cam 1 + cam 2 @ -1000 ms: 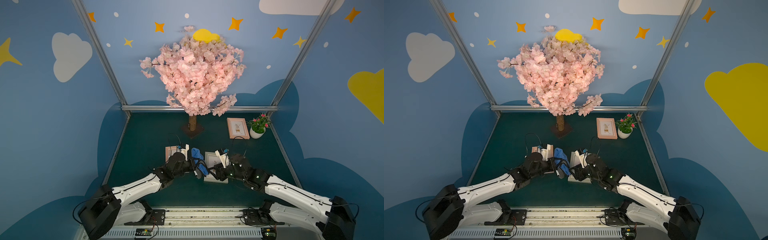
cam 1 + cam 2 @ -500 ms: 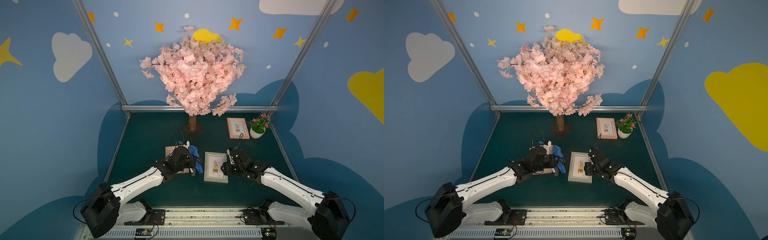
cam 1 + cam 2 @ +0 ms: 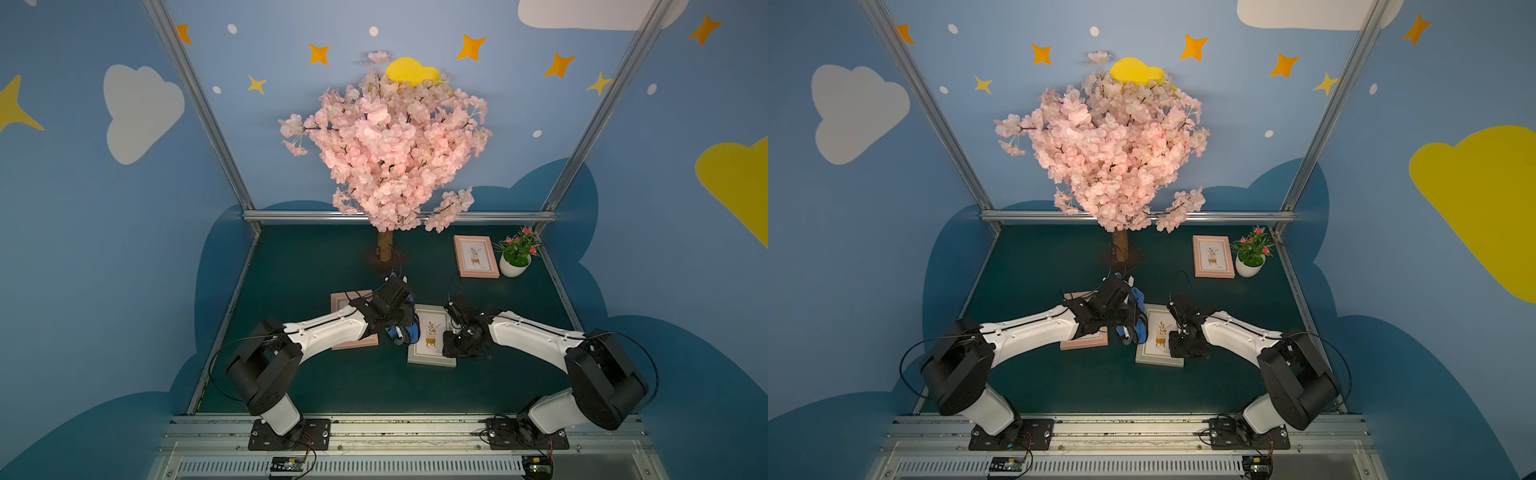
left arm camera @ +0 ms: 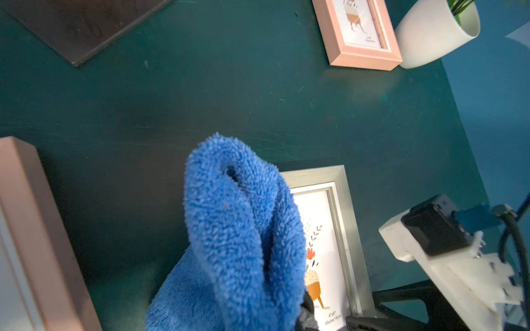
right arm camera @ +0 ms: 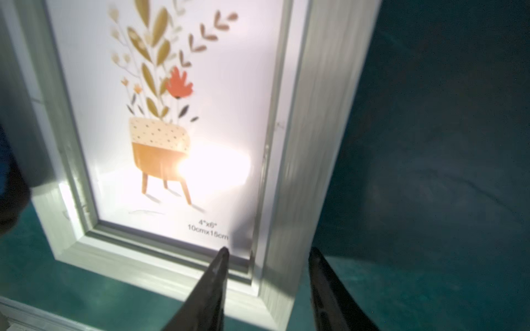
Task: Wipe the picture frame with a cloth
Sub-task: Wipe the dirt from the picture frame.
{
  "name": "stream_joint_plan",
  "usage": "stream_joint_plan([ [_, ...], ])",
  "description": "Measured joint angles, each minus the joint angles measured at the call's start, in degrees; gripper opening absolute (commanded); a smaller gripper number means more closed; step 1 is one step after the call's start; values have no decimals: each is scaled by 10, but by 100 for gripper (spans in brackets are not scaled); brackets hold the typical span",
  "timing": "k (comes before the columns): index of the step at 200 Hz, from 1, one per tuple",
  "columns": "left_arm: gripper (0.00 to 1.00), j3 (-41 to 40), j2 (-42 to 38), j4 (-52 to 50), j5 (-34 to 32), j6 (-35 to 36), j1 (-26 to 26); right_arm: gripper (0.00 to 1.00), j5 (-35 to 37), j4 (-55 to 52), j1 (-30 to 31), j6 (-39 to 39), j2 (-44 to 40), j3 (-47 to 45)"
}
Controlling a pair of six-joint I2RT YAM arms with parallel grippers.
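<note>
The picture frame (image 3: 431,356) is silver-grey, holds a plant print and lies flat mid-table, showing in both top views (image 3: 1158,360). My left gripper (image 3: 404,332) is shut on the cloth (image 4: 238,229), a bunched blue plush wad that hides the jaws. The cloth (image 3: 1139,331) hangs over the frame's left edge; whether it touches I cannot tell. My right gripper (image 5: 269,252) is open. It stands over the frame (image 5: 312,114) at a near corner, one finger over the glass and one outside the rail. In a top view the right gripper (image 3: 451,351) covers the frame's right side.
A pink frame (image 3: 353,341) lies partly under my left arm. A second pink frame (image 3: 476,255) and a white potted plant (image 3: 515,259) sit at the back right. The blossom tree's trunk (image 3: 384,245) rises at the back centre, on a dark base plate (image 4: 80,25).
My left gripper has carried the cloth right and a little farther back, to the frame's left edge. My right gripper has moved along the frame's right side to its near corner, and its jaws have narrowed.
</note>
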Motion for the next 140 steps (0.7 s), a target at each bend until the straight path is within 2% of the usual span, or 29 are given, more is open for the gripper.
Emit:
stream_joint_plan([
  [59, 3, 101, 137, -3, 46, -6, 5, 33, -6, 4, -1, -4, 0, 0],
  [76, 3, 127, 170, -3, 65, -9, 5, 28, -7, 6, 0, -8, 1, 0],
  [140, 3, 123, 184, 7, 90, -30, 9, 23, 6, 15, 27, -9, 24, 24],
])
